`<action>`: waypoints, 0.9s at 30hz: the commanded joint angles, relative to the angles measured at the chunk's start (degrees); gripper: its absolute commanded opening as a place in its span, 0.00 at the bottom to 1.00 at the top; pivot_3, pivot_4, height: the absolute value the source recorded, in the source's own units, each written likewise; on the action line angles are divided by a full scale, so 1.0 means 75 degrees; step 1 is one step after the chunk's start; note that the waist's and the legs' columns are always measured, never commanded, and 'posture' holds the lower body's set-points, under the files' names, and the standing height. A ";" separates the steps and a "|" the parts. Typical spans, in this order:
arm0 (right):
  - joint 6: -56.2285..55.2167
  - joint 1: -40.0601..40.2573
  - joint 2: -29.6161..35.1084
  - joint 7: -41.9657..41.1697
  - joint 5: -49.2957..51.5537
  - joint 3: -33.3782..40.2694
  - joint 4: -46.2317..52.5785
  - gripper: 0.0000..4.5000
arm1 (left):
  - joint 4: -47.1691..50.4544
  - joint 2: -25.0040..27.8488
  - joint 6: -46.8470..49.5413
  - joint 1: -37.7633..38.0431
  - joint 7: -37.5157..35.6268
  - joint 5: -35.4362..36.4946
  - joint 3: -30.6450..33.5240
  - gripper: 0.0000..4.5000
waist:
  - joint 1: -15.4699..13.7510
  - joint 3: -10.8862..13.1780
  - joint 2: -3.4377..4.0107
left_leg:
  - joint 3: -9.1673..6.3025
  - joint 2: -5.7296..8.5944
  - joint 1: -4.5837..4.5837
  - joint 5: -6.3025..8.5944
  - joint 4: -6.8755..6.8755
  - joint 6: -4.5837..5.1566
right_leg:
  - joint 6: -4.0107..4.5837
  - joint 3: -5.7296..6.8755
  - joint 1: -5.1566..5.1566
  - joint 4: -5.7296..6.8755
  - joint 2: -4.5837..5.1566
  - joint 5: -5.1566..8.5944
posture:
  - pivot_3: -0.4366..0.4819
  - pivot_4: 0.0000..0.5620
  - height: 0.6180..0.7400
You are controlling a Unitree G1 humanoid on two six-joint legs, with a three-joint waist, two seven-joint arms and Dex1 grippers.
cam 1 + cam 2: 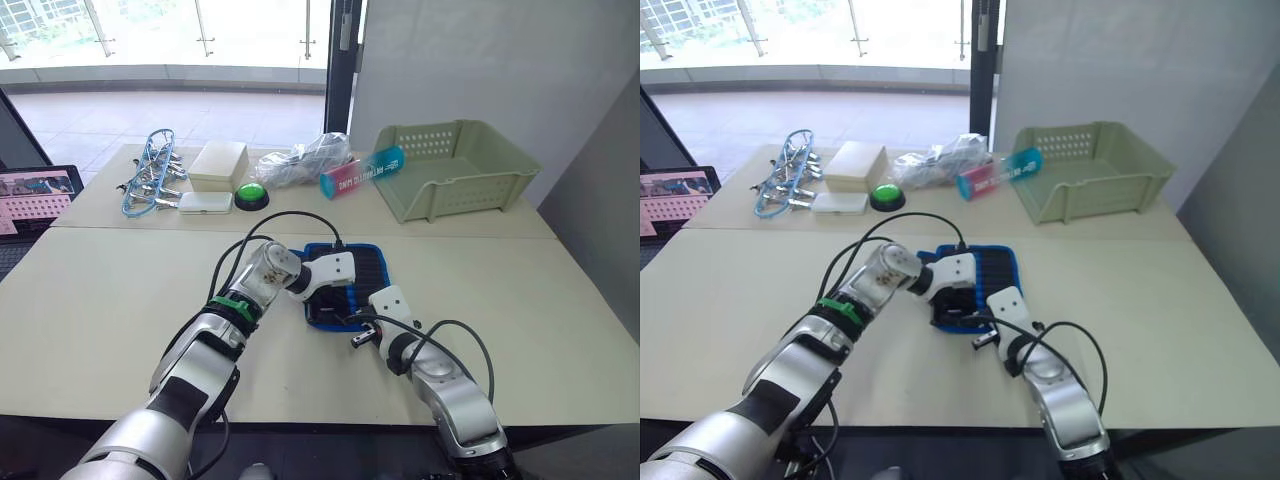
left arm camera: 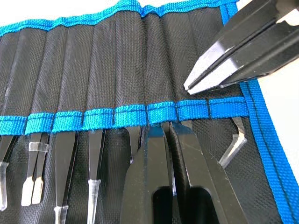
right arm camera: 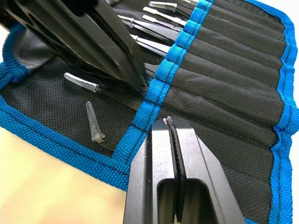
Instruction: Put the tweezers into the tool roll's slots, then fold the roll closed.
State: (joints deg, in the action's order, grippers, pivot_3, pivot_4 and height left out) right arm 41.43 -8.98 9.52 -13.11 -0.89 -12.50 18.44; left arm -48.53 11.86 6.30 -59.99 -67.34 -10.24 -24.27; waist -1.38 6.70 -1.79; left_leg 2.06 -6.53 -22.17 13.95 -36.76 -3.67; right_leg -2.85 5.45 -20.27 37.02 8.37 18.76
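Roll (image 1: 365,268): black fabric with blue edging, lying open and flat on the near table (image 1: 90,310), at its middle, just short of the seam with the far table. Slots (image 2: 117,70): a row of narrow black pockets, their mouths marked by a blue band. Tweezers (image 2: 96,163): several seated in the slots, capped tips projecting beyond the band onto the inner flap; one bent-tip pair (image 2: 233,144) sits in the end slot beside the edging. Left gripper (image 2: 170,154): over the roll's near part, fingers nearly together with only a thin gap, tips at the blue band among the tweezers; whether they pinch a tweezer there cannot be told. Right gripper (image 3: 174,140): at the roll's near right edge, fingers pressed together, tips resting at the blue band on the slot fabric; nothing seen held. The two grippers stand close to each other, tips near but apart. Far table, left to right: bundle of blue-and-metal clips (image 1: 150,180), beige box (image 1: 218,163), flat white case (image 1: 205,202) in front of it, green button (image 1: 251,195), crumpled clear bag (image 1: 305,160), pink-and-blue tube (image 1: 362,171), pale green basket (image 1: 455,165). Laptop (image 1: 35,197) at the left edge, off the tables.
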 commanded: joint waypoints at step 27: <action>0.0644 0.0269 0.0289 -0.0116 -0.0028 -0.0115 -0.0879 0.00 | 0.6287 0.3141 0.2004 0.4367 -0.0048 0.3193 0.4220 0.99 | 0.0149 0.0014 0.0028 | -0.0004 0.0000 0.0007 -0.0001 -0.0002 -0.0002 | -0.0001 -0.0008 0.0000 0.0015 0.0002 0.0001 | 0.48 0.27 0.81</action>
State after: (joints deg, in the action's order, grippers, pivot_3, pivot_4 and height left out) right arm 41.66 -10.16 10.33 -13.83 -0.59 -12.95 17.80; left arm -5.58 35.17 24.02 -28.43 -69.26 10.89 3.50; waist -0.26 6.80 -1.59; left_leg 2.03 -6.53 -22.10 13.95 -36.77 -3.69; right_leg -2.86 5.37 -20.27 37.13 8.38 18.77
